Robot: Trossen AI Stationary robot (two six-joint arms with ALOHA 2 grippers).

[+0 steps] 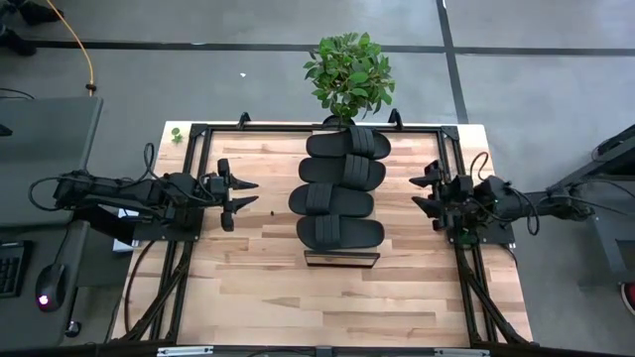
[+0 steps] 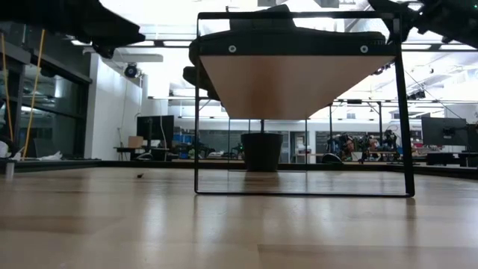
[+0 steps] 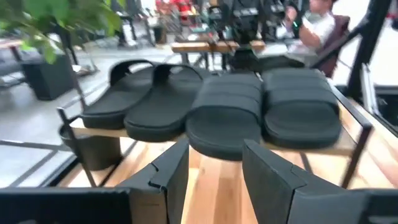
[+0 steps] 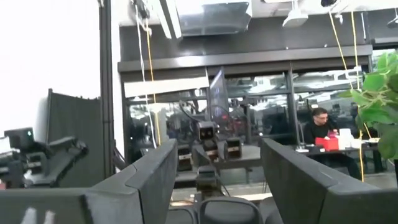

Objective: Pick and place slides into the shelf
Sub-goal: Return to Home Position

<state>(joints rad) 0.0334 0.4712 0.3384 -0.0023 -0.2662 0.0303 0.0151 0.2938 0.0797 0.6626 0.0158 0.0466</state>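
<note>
**All four slides shelved, both arms drawn back empty**

The left gripper (image 1: 248, 194) has its fingers (image 3: 168, 174) partly open with nothing between them. It sits at the left side of the table (image 1: 268, 297), pointing at the row and well apart from it. The right gripper (image 1: 419, 192) mirrors it on the right side, also partly open and empty. Its wrist camera looks over the row into the room.

Between them, the four slides (image 1: 330, 199) lie side by side on the shelf (image 1: 340, 259), running from the near end to the far end by the plant (image 1: 349, 74). The low view shows the shelf board raised above the tabletop on a thin dark frame. One slide, second from the near end, sits a little further towards the left arm than its neighbours.

I'd call the placing done, with only parking the arms left.

If I had to lift one again, I'd expect it to be light and somewhat flexible. The matte surface should not slip in the pads. I'd pinch the wide strap band across its middle. A grip on the sole edge could let it bend and nudge its neighbours, which touch one another.
</note>
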